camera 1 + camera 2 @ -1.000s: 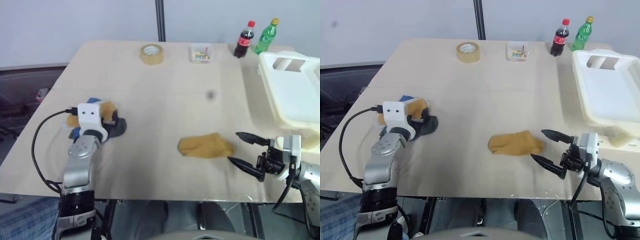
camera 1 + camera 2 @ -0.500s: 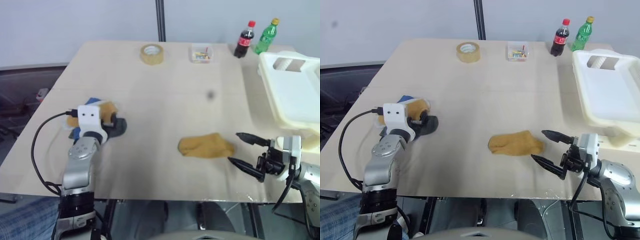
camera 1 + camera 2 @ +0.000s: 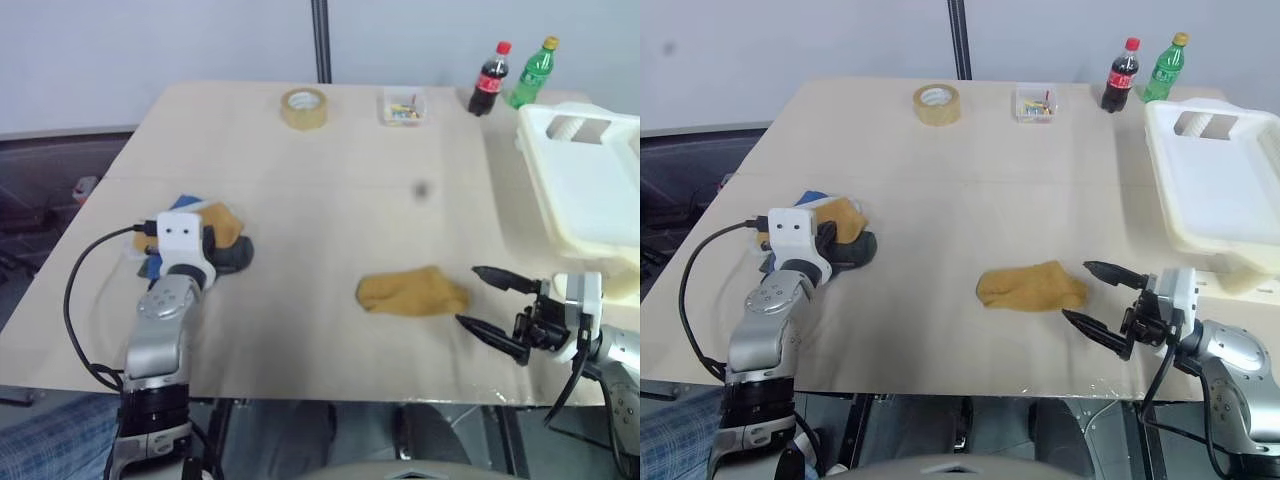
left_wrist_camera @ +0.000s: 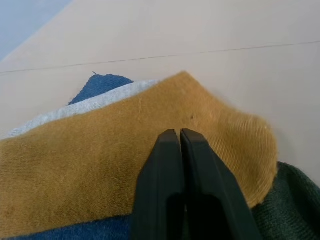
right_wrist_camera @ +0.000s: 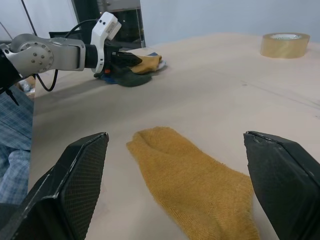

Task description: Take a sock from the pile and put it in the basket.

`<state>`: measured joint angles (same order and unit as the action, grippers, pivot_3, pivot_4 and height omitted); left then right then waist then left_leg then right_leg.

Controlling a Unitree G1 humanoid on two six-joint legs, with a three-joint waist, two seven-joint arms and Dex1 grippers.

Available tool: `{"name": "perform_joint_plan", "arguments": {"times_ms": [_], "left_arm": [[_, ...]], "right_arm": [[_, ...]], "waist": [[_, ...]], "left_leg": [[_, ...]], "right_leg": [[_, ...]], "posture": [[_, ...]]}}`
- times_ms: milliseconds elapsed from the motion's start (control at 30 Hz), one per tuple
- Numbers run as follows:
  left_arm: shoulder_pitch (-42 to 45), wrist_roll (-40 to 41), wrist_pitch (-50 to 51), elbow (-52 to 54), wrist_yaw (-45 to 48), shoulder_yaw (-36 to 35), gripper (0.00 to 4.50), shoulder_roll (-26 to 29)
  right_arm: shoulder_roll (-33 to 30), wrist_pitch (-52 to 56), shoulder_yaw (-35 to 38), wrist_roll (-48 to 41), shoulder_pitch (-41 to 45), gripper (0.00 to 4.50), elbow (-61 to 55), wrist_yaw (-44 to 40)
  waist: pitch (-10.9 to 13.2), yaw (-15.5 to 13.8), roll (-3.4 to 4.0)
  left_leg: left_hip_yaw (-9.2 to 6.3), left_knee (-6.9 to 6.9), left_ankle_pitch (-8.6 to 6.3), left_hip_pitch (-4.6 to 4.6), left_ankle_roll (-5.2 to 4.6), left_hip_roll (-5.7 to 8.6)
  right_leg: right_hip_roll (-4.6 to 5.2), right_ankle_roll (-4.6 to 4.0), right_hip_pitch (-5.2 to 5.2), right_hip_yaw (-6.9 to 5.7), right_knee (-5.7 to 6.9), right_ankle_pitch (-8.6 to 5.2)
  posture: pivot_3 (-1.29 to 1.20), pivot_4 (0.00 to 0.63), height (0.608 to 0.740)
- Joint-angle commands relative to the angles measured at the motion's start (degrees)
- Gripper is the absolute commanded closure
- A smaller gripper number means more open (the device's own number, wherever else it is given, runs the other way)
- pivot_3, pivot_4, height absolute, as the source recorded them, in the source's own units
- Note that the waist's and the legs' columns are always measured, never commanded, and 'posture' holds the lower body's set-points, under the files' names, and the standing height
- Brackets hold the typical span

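Shut jaws of the left gripper (image 4: pixel 180 137) are over the top yellow sock (image 4: pixel 125 150) of the pile (image 3: pixel 190 245) at left, while the right gripper (image 3: pixel 490 305) waits open by a loose sock (image 3: pixel 412 291), near the basket (image 3: pixel 585 185) at right.

The left gripper (image 4: pixel 180 137) is reaching forward at the left side, its jaws pressing fully together, black fingers (image 4: pixel 162 170) lying side by side. The right gripper (image 3: pixel 492 302) is hovering low at the right, pointing leftward, its jaws spreading wide apart.
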<state>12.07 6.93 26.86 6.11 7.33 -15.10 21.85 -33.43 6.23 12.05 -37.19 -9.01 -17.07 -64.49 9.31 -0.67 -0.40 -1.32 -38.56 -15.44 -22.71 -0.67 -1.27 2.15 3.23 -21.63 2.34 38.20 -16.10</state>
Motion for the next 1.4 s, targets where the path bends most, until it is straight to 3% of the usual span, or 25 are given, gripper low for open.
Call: {"name": "perform_joint_plan", "arguments": {"times_ms": [33, 200, 300, 433, 733, 833, 933, 1400], "left_arm": [[0.1, 0.0, -0.3, 0.8, 0.7, 0.2, 4.43, 0.4], [-0.2, 0.4, -2.3, 1.9, 3.7, 1.9, 4.43, 0.6], [-1.3, -1.4, -3.6, 2.8, 5.5, 4.1, 3.68, 2.1], [-0.1, -3.3, -2.7, 2.5, 4.7, 6.3, 2.3, 2.1], [1.6, -4.3, -2.1, 1.0, 3.1, 5.8, 2.3, 1.3], [1.7, -4.0, -1.9, 0.8, 1.8, 4.3, 3.16, 1.1], [1.2, -3.2, -0.2, 0.8, 2.0, 4.3, 4.48, 1.0], [0.6, -3.4, 0.7, 1.3, 2.8, 5.5, 4.48, 0.0]], "right_arm": [[0.1, -0.4, 0.4, -0.6, 0.2, 0.0, -1.3, 0.2], [0.1, -0.5, 0.4, -0.5, 0.3, 0.0, -1.2, 0.5], [0.1, -0.6, 0.3, -0.4, 0.4, 0.0, -1.2, 0.7], [0.3, -0.7, 0.2, -0.2, 0.2, 0.0, -1.0, 0.9], [-0.2, -0.7, 0.8, -0.3, 0.3, 0.0, -0.8, 0.6], [-0.1, -0.8, 0.6, -0.1, 0.2, 0.0, -0.8, 0.6], [-0.1, -0.7, 0.5, -0.1, 0.4, 0.0, -0.8, 0.7], [-0.5, -0.5, 0.7, 0.0, 1.1, 0.0, -0.1, 0.4]], "waist": [[0.0, 0.0, 0.0], [0.0, 0.0, 0.0], [0.0, 0.0, 0.0], [0.0, 0.0, 0.0], [0.0, 0.0, 0.0], [0.0, 0.0, 0.0], [0.0, 0.0, 0.0], [0.0, 0.0, 0.0]], "left_leg": [[0.0, 0.0, 0.0, 0.0, 0.0, 0.0], [0.0, 0.0, 0.0, 0.0, 0.0, 0.0], [0.01, 0.0, 0.0, 0.0, 0.0, 0.01], [0.0, 0.0, 0.0, 0.0, 0.0, 0.0], [0.01, 0.0, 0.0, 0.0, 0.0, 0.01], [0.0, 0.0, 0.0, 0.0, 0.0, 0.0], [0.0, 0.0, 0.0, 0.0, 0.0, 0.0], [0.0, 0.0, 0.0, 0.0, 0.0, 0.01]], "right_leg": [[0.0, 0.0, 0.0, 0.0, 0.0, 0.0], [0.0, 0.0, 0.0, 0.0, 0.0, 0.0], [0.0, 0.0, 0.0, 0.01, 0.0, 0.0], [0.0, 0.0, 0.0, 0.01, 0.0, 0.0], [0.0, 0.0, 0.0, 0.01, 0.0, 0.0], [0.0, 0.0, 0.0, 0.01, 0.0, 0.0], [0.0, 0.0, 0.0, 0.0, 0.0, 0.0], [0.0, 0.0, 0.0, 0.0, 0.0, 0.0]], "posture": [[0.0, 0.15, 0.74], [0.0, 0.15, 0.74], [0.0, 0.15, 0.74], [0.0, 0.15, 0.74], [0.0, 0.15, 0.74], [0.0, 0.15, 0.74], [0.0, 0.15, 0.74], [0.0, 0.15, 0.74]]}}
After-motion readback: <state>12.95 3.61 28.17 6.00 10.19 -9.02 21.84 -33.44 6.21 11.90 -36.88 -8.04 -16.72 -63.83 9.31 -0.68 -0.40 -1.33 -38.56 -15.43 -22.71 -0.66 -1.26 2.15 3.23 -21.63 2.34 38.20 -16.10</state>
